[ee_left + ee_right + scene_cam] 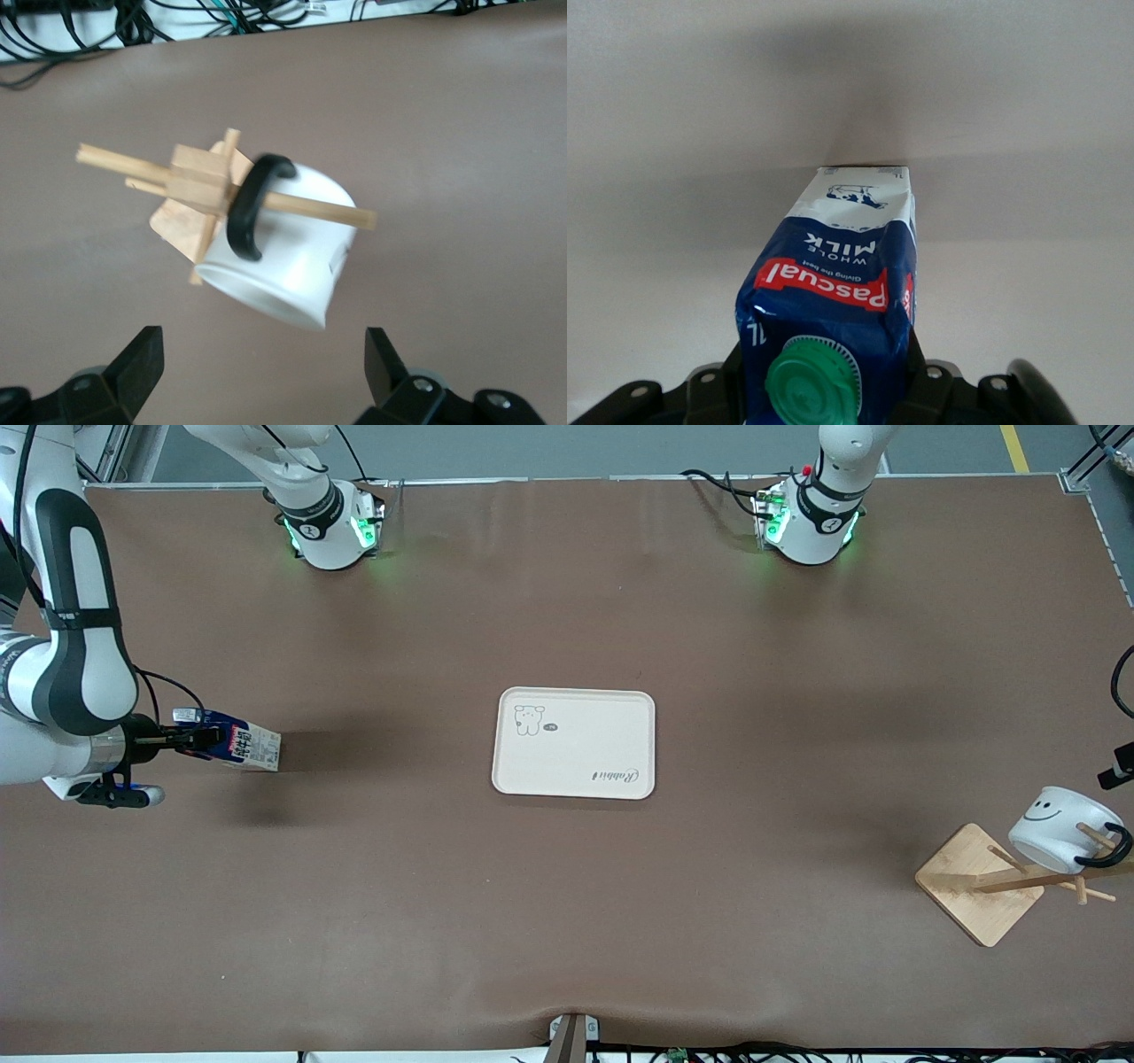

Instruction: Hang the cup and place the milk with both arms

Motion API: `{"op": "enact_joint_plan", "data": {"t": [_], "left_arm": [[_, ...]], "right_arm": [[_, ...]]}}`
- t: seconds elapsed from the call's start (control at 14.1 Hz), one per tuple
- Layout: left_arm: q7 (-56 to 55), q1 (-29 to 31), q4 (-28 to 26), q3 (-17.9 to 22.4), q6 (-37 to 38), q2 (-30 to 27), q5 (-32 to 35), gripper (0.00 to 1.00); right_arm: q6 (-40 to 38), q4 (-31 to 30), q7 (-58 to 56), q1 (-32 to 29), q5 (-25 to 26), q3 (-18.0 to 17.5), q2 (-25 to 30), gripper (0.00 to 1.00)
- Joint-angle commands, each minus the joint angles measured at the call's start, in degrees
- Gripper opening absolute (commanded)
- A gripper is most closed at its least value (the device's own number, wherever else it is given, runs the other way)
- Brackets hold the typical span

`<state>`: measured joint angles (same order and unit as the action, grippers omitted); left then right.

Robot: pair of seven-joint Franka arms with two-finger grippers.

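Observation:
The milk (232, 744) is a carton with a blue top, red band and green cap (813, 382). It stands upright on the table at the right arm's end. My right gripper (199, 739) is shut on its top end, as the right wrist view (828, 376) shows. The cup (1061, 828), white with a smiley face, hangs by its black handle (251, 205) on a peg of the wooden rack (979, 881) at the left arm's end. My left gripper (264, 367) is open and empty, well above the cup. It is almost wholly outside the front view.
A white rectangular tray (574, 742) with a bear print lies in the middle of the table. The rack's square wooden base sits near the table's edge at the left arm's end. Cables run along the table edge in the left wrist view (177, 18).

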<state>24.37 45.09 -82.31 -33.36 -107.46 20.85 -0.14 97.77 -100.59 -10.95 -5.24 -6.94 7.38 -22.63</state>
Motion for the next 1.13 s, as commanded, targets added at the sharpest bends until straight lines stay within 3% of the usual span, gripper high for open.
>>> {"op": "enact_joint_plan", "data": {"t": [0.0, 0.14, 0.49, 0.71, 1.06], "left_arm": [[-5.1, 0.0, -0.7, -1.4, 4.6, -4.1, -0.1, 1.00], [-10.3, -0.1, -0.8, -3.9, 7.1, -5.4, 2.2, 1.00], [-26.7, -0.1, -0.7, -12.3, 13.0, -7.8, 10.4, 1.00], [-30.3, 0.0, -0.5, -17.5, 15.0, -8.0, 15.5, 1.00], [-30.1, 0.1, -0.1, -18.7, 17.8, -8.3, 15.2, 1.00]], "right_arm": [[0.8, -1.9, -3.0, -1.7, 0.5, -1.3, 1.3, 1.00], [0.1, -0.3, -3.1, -1.6, 0.4, -1.4, 1.3, 1.00], [-7.0, 11.3, -3.0, -0.6, 0.7, -1.6, 0.8, 1.00], [-6.7, 13.4, -3.3, -0.7, 0.2, -1.7, 0.4, 1.00], [-6.1, 25.6, -3.0, -0.1, 0.3, -1.8, -3.6, 1.00]]}}
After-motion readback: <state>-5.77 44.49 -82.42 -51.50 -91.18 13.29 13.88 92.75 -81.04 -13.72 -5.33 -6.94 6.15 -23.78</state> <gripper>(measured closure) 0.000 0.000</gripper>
